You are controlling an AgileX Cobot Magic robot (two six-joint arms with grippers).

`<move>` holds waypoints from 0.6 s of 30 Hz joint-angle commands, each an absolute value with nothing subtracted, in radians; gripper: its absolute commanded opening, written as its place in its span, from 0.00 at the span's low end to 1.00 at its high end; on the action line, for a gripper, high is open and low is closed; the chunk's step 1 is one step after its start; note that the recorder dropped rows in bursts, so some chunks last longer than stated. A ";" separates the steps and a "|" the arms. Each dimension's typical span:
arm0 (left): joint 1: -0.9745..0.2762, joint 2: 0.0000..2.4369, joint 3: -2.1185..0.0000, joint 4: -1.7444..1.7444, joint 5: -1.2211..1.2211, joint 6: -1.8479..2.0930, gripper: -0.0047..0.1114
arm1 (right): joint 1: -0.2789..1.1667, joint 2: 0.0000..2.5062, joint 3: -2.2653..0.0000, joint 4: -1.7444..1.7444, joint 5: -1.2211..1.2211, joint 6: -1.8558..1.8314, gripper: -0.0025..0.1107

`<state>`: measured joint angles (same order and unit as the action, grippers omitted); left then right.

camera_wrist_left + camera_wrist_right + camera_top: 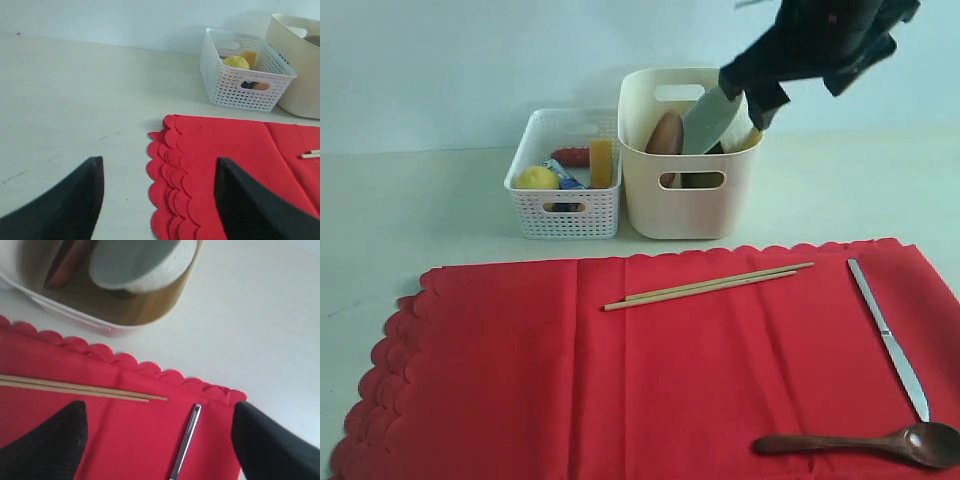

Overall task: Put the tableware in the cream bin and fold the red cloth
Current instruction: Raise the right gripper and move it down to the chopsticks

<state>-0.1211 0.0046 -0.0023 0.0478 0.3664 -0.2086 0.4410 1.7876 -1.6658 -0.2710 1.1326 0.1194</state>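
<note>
The red cloth (620, 380) lies spread flat on the table, scalloped at its left and far edges. On it rest the wooden chopsticks (710, 285), the silver knife (888, 338) and the dark wooden spoon (865, 443). Behind it the cream bin (690, 205) holds the brown plate (665, 135) and the pale bowl (710, 120), which leans on edge. My right gripper (748, 95) hangs open just above the bin's right rim, holding nothing; its wrist view shows the bowl (135, 262) below. My left gripper (158, 167) is open over the cloth's (225, 150) left scalloped edge and is out of the exterior view.
A white perforated basket (565, 215) stands left of the cream bin with a lemon (535, 178), a cheese block (602, 160), a sausage (572, 155) and a carton inside. Pale tabletop (420, 210) surrounds the cloth.
</note>
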 commanded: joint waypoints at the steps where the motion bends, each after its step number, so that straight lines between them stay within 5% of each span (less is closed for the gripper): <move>1: -0.118 0.000 0.000 0.041 0.360 -0.214 0.57 | 0.442 1.700 -1.444 -0.291 0.995 0.118 0.69; 18: -0.118 0.000 0.000 0.041 0.360 -0.214 0.57 | 0.442 1.824 -1.203 0.051 0.870 -0.583 0.69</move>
<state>-0.1211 0.0046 -0.0023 0.0478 0.3664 -0.2086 0.4410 1.7893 -1.2070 0.0169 0.9083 -0.4187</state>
